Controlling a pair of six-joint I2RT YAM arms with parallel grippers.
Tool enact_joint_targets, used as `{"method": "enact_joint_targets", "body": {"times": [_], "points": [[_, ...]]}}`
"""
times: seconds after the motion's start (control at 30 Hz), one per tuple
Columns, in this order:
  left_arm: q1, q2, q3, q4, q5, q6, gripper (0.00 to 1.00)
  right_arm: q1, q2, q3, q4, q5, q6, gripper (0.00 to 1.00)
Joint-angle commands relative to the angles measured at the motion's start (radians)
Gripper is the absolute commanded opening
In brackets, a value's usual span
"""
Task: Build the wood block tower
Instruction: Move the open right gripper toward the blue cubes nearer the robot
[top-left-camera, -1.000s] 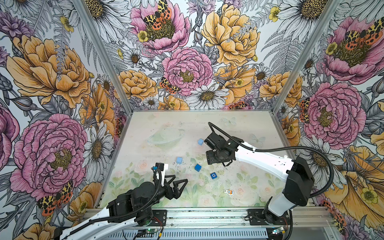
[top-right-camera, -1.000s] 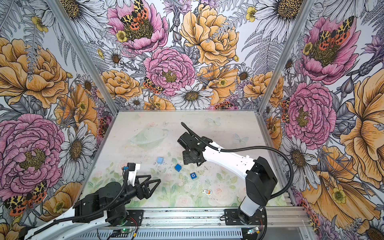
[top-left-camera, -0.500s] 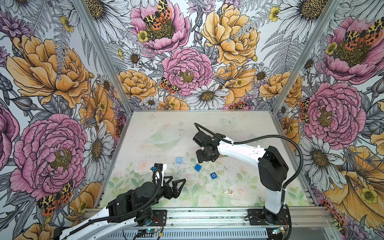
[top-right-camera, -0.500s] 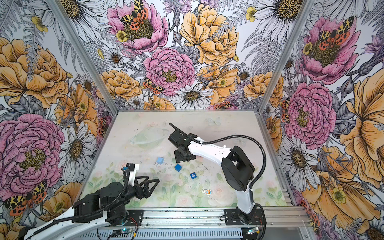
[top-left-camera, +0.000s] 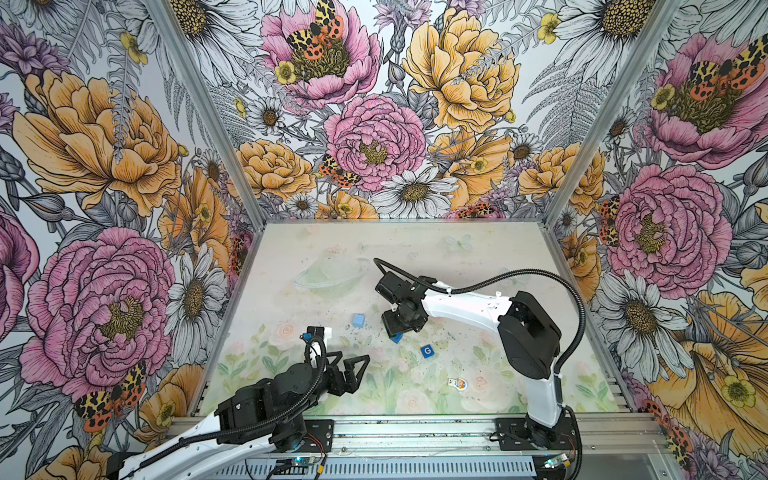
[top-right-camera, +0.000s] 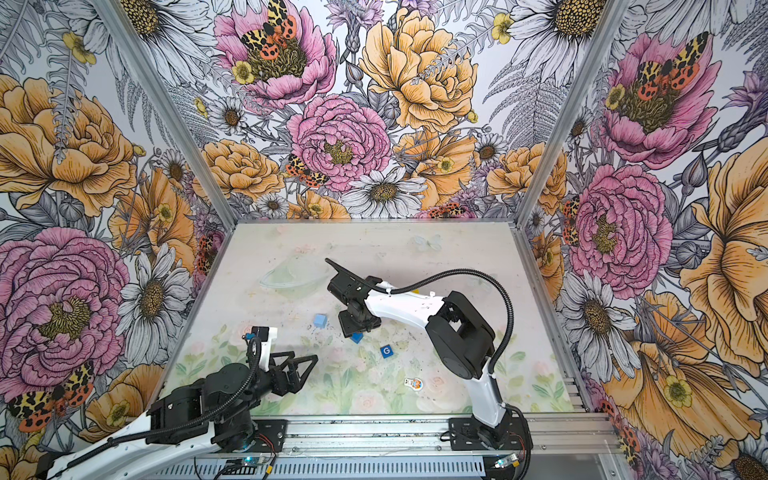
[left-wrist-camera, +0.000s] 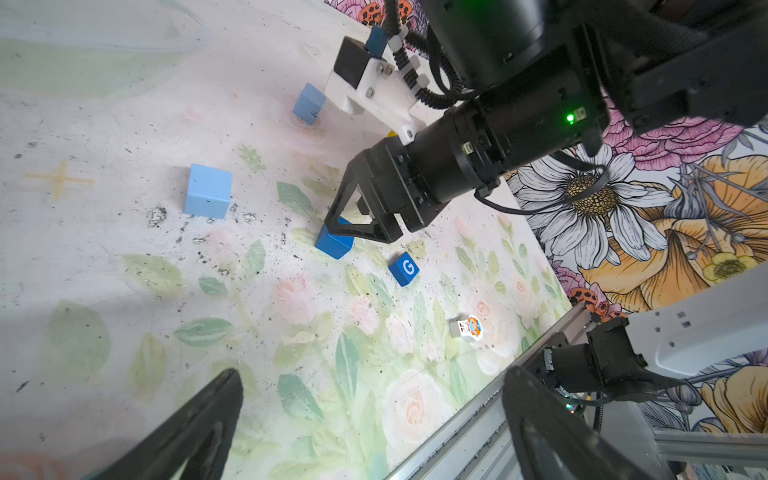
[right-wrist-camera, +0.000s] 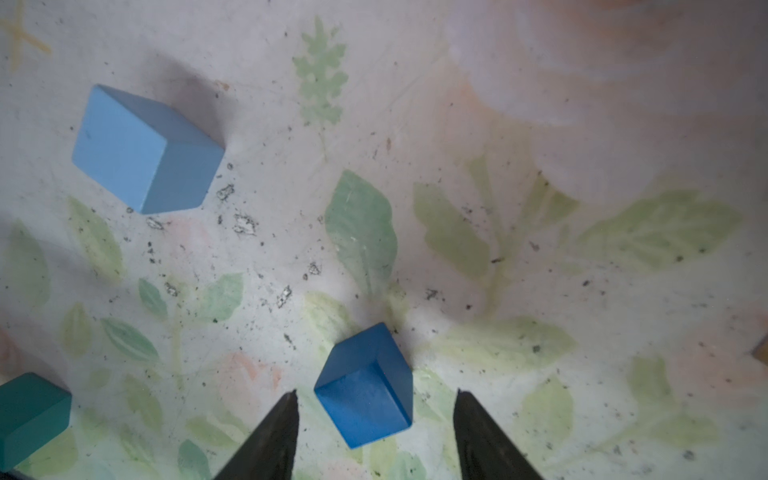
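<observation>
My right gripper (right-wrist-camera: 376, 392) points down at the middle of the table with its jaws open. A dark blue cube (right-wrist-camera: 365, 386) sits on the mat between the fingers, with a gap on each side. In both top views the gripper (top-left-camera: 397, 330) covers most of this cube (top-right-camera: 356, 337). A light blue cube (top-left-camera: 358, 320) stands to its left. A blue cube with a white G (top-left-camera: 426, 351) lies nearer the front. A teal cube (right-wrist-camera: 29, 411) shows in the right wrist view. My left gripper (top-left-camera: 353, 358) hovers open and empty at the front left. No tower is in view.
A flat white-and-orange cartoon figure piece (top-left-camera: 457, 383) lies near the front right. A metal rail (top-left-camera: 415, 428) runs along the front edge. Flowered walls close the other three sides. A faint bowl outline (top-left-camera: 328, 276) shows towards the back.
The right arm has swung left and come down over the dark blue cube, and its jaws have narrowed. The left arm has moved only slightly.
</observation>
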Motion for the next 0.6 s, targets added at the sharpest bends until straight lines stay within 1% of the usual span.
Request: {"method": "enact_joint_targets", "body": {"times": [0.0, 0.37, 0.57], "points": [[-0.006, 0.01, 0.017, -0.008, -0.044, -0.011, 0.99, 0.005, 0.009, -0.001, 0.025, -0.007, -0.031, 0.62], [-0.006, 0.008, 0.012, -0.008, -0.042, -0.025, 0.99, 0.022, 0.046, -0.003, 0.044, -0.027, -0.05, 0.54], [-0.007, 0.004, 0.012, -0.008, -0.044, -0.024, 0.99, 0.031, 0.041, -0.01, 0.047, -0.041, -0.047, 0.5]]}}
